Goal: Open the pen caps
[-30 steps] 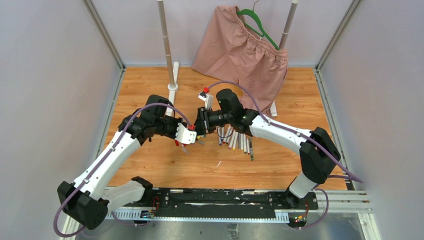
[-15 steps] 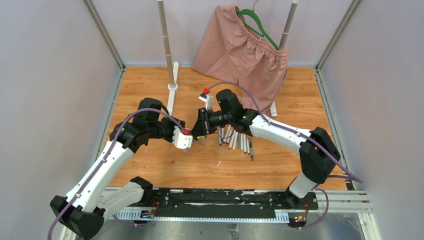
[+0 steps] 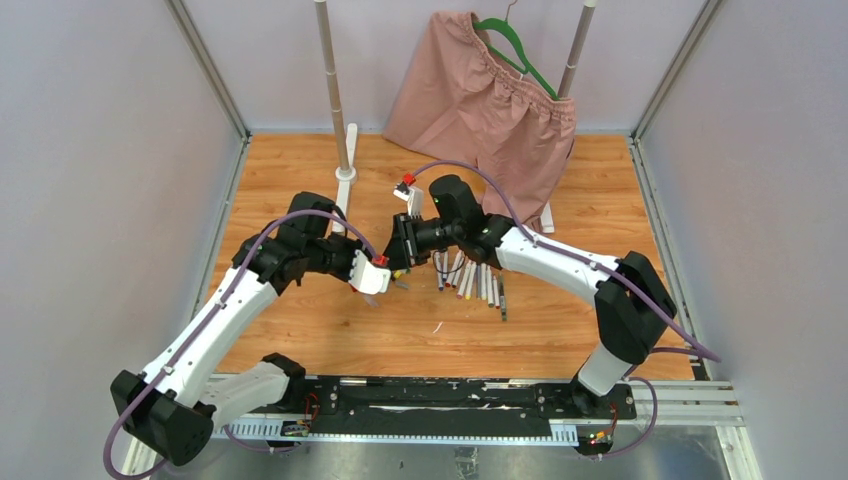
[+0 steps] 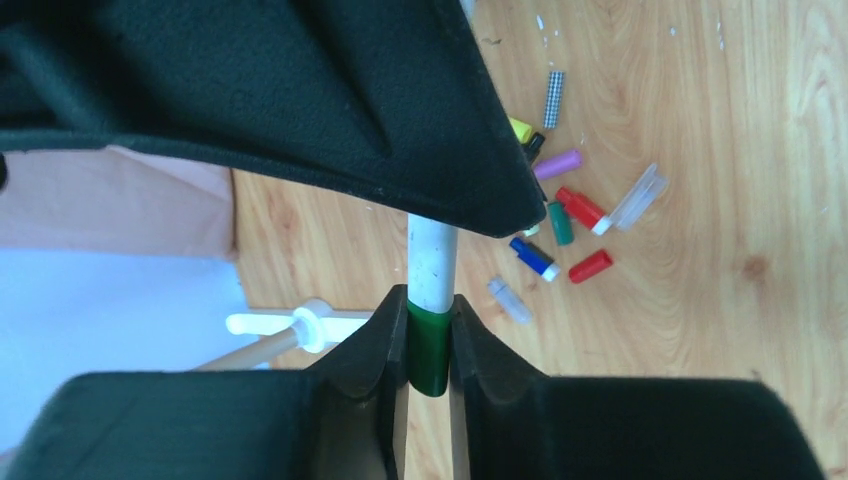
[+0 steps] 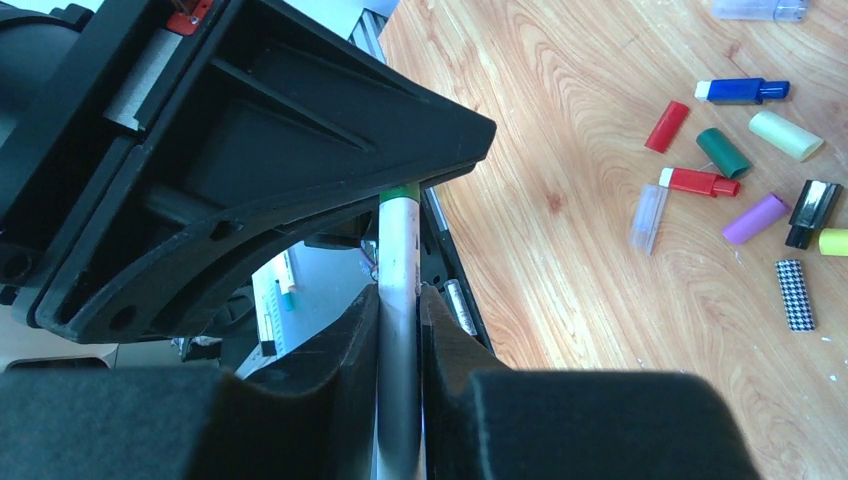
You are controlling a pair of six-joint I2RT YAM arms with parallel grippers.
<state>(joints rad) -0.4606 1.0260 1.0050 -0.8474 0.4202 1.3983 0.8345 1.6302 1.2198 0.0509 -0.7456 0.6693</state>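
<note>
I see the green cap (image 4: 430, 350) pinched between the left gripper's (image 4: 430, 335) fingers, which press on it from both sides. It seems seated on the white barrel of the pen (image 4: 432, 262), though the seam is hard to read. The barrel runs straight out from those fingertips into the right gripper (image 5: 398, 325), whose fingers are clamped on it. Beyond and to the right of the left fingertips, loose caps (image 4: 590, 266) lie scattered on the wooden table (image 4: 720, 330).
</note>
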